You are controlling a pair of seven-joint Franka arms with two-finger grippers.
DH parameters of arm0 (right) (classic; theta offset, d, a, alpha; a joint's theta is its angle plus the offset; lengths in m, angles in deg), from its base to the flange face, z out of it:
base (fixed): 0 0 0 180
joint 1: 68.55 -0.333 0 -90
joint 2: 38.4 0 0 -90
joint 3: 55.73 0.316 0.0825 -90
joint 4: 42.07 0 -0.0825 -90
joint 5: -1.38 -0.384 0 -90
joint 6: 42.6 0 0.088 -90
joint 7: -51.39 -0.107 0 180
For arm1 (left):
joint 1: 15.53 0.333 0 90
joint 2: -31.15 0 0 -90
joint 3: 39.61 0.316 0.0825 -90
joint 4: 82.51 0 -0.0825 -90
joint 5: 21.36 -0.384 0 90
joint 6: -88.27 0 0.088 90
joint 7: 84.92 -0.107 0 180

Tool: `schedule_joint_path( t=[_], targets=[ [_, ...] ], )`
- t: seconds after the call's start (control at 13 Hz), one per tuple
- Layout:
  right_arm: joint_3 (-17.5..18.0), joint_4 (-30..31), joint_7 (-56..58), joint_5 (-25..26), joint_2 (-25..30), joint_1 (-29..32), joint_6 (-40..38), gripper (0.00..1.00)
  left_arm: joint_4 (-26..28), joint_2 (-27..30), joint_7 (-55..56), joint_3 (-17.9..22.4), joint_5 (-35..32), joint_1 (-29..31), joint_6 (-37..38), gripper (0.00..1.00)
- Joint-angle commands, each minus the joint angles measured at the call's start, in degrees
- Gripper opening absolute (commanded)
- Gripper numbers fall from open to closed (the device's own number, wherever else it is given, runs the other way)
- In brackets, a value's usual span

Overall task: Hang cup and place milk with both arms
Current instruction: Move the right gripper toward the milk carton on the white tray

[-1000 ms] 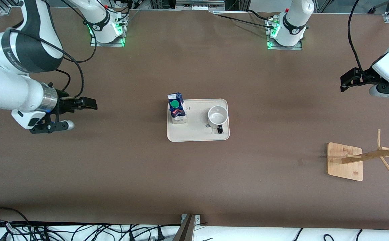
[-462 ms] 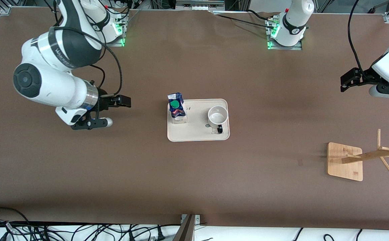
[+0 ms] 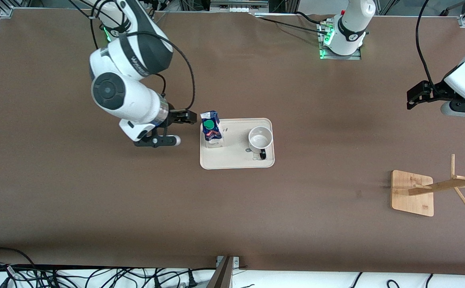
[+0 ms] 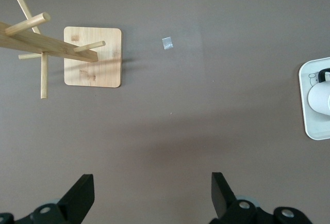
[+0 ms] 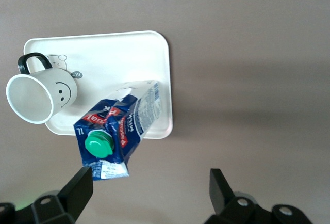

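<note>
Milk and cup both stand on the tray at mid-worktop, the milk at the tray's end toward the right arm, the cup at the end toward the left arm. Right tool sits just beside the milk, fingers spread. The rack stands well apart toward the left arm's end, nearer the front camera than the tray. Left tool waits over bare worktop, fingers apart.
</note>
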Motion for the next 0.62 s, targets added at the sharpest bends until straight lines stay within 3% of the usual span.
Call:
schedule_joint_path(
  t=[0.0, 0.54],
  targets=[
    [-0.5, -0.1, -2.5, -0.8, -0.9, -1.7, 2.8, 1.0, -1.9, -0.9, 0.1, 0.1, -0.6, -0.2, 1.5, 1.0],
    [-0.5, -0.1, -2.6, -0.7, -3.2, -5.8, 5.7, 1.0, -2.0, -0.9, 0.2, 0.0, -0.6, -0.2, 1.5, 1.0]
  ],
)
